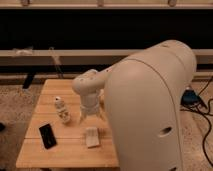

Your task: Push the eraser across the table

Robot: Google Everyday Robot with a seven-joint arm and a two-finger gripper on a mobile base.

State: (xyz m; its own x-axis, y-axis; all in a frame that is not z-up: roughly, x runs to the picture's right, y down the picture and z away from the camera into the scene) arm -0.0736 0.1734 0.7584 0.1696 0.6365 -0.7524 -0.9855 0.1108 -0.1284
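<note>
Gripper hangs over the middle of the table, wide open; the eraser lies apart, near the front edge. Best to drop low beside it, then sweep flat.

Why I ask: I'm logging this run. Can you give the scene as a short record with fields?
table: low, light wooden planks
eraser: black, flat, front-left on the table
beige block: right of the eraser, apart from it
white object: small, upright, behind the eraser
gripper: points down over the table, behind the beige block, apart from the eraser
contact: none with eraser yet
</note>
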